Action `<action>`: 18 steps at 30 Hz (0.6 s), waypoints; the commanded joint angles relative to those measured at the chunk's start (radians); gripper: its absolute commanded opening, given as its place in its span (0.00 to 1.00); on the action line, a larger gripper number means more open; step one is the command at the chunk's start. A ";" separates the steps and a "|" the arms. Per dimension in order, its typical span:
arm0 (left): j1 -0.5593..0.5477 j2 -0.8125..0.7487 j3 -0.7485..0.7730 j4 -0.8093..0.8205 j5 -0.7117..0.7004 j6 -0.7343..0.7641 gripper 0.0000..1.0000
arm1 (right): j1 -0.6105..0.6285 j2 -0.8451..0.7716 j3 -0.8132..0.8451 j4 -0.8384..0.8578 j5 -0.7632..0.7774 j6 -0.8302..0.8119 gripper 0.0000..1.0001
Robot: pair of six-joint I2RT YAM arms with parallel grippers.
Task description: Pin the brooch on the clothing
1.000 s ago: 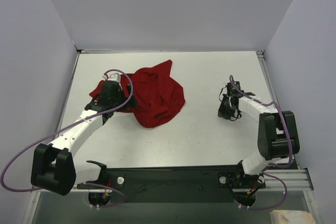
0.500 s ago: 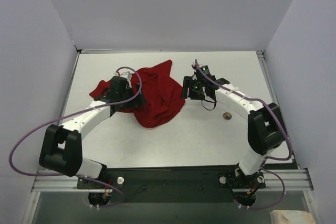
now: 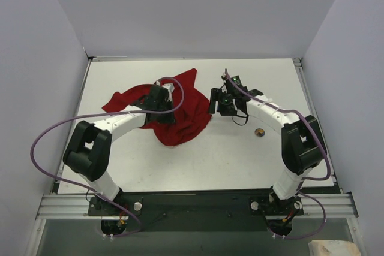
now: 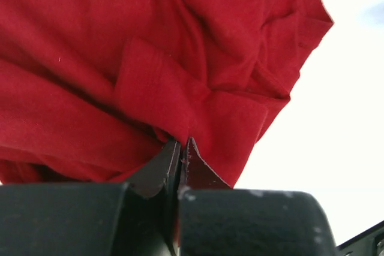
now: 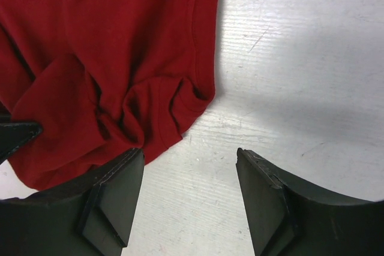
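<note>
Shirt (image 3: pixel 187 111), crumpled: left gripper (image 4: pixel 183 142) pinches a fold. Right gripper (image 5: pixel 189 155) open beside its hem. Brooch (image 3: pixel 260 132) apart, on table (image 3: pixel 228 163).

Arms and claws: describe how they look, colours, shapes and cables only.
The left arm and the right arm both have white links with chunky black joints. A thin purple cable loops loosely along each. The left claw has dark fingers tapering to thin wedge tips on a black block. The right claw has two broad, black, angular fingers.
</note>
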 commanded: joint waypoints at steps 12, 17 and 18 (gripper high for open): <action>-0.147 -0.474 -0.105 -0.004 -0.159 0.083 0.00 | -0.032 -0.120 -0.043 0.021 -0.062 -0.015 0.78; -0.262 -0.611 -0.369 0.030 -0.208 -0.075 0.00 | -0.028 -0.109 -0.040 0.052 -0.117 -0.025 0.84; -0.302 -0.643 -0.409 0.039 -0.216 -0.128 0.00 | -0.023 -0.102 -0.035 0.053 -0.124 -0.027 0.84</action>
